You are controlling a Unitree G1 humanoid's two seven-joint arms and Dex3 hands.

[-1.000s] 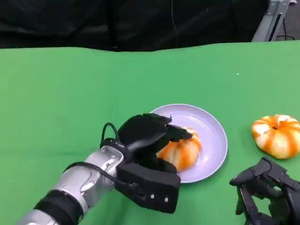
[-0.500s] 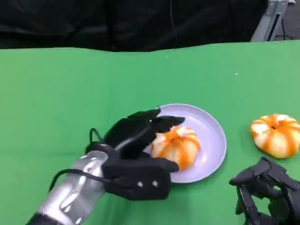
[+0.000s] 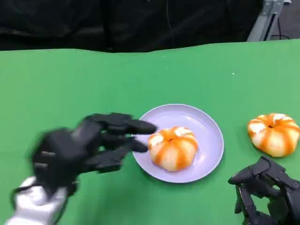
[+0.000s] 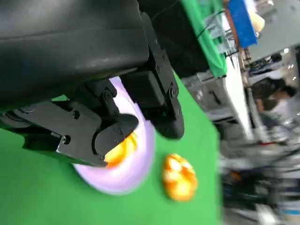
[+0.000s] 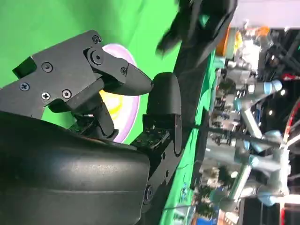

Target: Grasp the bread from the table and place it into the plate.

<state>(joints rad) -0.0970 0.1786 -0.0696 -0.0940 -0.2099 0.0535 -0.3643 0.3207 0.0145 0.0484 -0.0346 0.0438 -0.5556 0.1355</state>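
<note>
Now, from the head view, the left hand point(image 3: 86, 143) sits low over the green table point(image 3: 70, 84), left of the lilac plate point(image 3: 206, 124), blurred, its fingers spread and pointing toward the plate with nothing in them. One second ago that hand was curled over the bread on the plate; half a second ago it had lifted back; at this moment it is clear of the plate, fingertips just beside the rim. The bread point(image 3: 173, 147), an orange-and-white striped bun, lies in the plate, slightly toward the near side, apart from the hand. A second bread point(image 3: 274, 133) lies on the table to the right of the plate, where it was before. The right hand point(image 3: 267, 194) rests at the lower right as earlier, fingers bent and holding nothing, near the second bun but not touching it.

From the left wrist view, the left hand's fingers point(image 4: 112, 136) reach out freely, with the plate point(image 4: 140, 154) and a slice of the bread point(image 4: 119, 150) beyond them, and the second bread point(image 4: 179, 177) farther off.

From the right wrist view, the right hand's fingers point(image 5: 122, 75) are parted and unloaded, with the plate point(image 5: 124, 110) beyond them.
</note>
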